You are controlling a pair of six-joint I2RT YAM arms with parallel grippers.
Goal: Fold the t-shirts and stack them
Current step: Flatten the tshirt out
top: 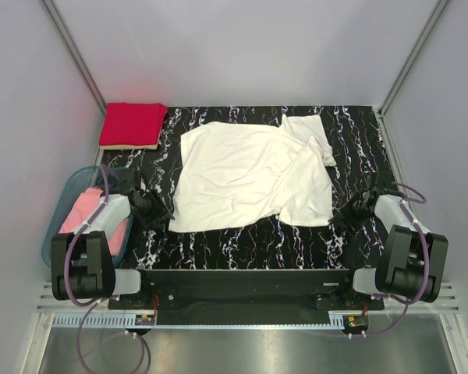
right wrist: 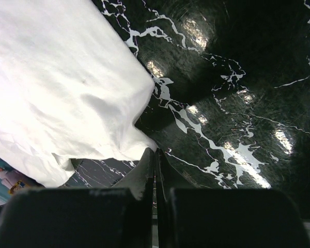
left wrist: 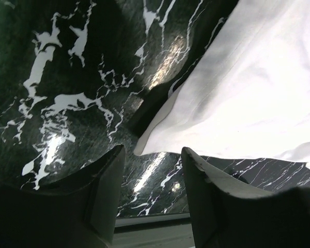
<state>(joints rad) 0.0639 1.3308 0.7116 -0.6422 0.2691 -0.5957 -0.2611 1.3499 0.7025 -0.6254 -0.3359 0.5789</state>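
A black, white-streaked mat (top: 242,249) covers most of the surface. Spread across its middle lies the white t-shirt (top: 249,175), rumpled, its right side folded partly over itself. A translucent teal tub (top: 62,199) sits off the mat's near-left edge, with the pink t-shirt (top: 82,206) bunched inside. The red t-shirt (top: 132,123) rests folded at the far-left corner. The left claw (left wrist: 152,155) is down by the white shirt's near-left corner, jaws apart with nothing between them, the hem just beyond their tips. The right claw (right wrist: 155,152) is pressed closed at the near-right corner; the cloth reaches its tips, though I cannot tell whether any is pinched
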